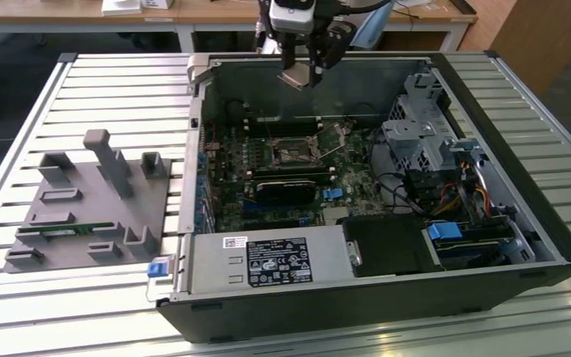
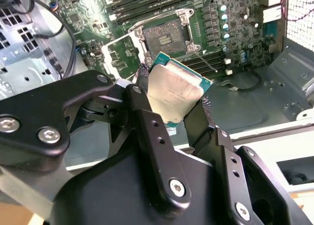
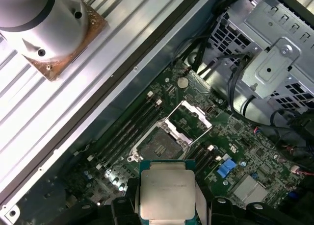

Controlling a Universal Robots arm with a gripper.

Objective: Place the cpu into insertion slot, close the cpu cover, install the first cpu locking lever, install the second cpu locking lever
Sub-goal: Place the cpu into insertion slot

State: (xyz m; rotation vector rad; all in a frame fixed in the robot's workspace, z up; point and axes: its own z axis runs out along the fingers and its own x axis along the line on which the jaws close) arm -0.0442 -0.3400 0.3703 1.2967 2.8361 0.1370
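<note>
- The cpu (image 1: 296, 76) and everything else here sit over a big slatted metal table (image 1: 27, 312), so that's the backdrop.
- On the table lies an open computer case (image 1: 365, 305) with its insides facing up.
- To the exterior view's left of the case there's a grey holder block (image 1: 87, 201) with posts and pockets, well apart from the arm.
- Inside the case, a power supply (image 1: 265, 262) sits along the near side. A silver drive cage (image 1: 415, 137) sits at the exterior view's right.
- The green motherboard (image 1: 256, 160) lies on the case floor, just beside the cage.
- The gripper (image 1: 300, 74) hangs over the far wall of the case, well above the board.
- Its black fingers (image 2: 147, 122) are pinched in on two opposite edges of the chip, so it's holding the cpu.
- The cpu cover (image 3: 196, 113) is swung up off the socket. In the second wrist view the cpu cover (image 2: 117, 38) shows as a silvery frame with green board visible through its window.
- The insertion slot (image 1: 291, 151) is near the middle of the board, uncovered, with long black memory slots (image 2: 147, 4) just beside it. In the first wrist view the insertion slot (image 3: 158, 147) shows its dark centre.
- The cpu (image 2: 174, 92) is tilted in the grip, dull metal top toward the wrist cameras, green edge showing around it. It's in the air, apart from the slot and farther back than it.
- A thin wire locking lever (image 2: 203, 58) sticks out from beside the socket, not latched down.
</note>
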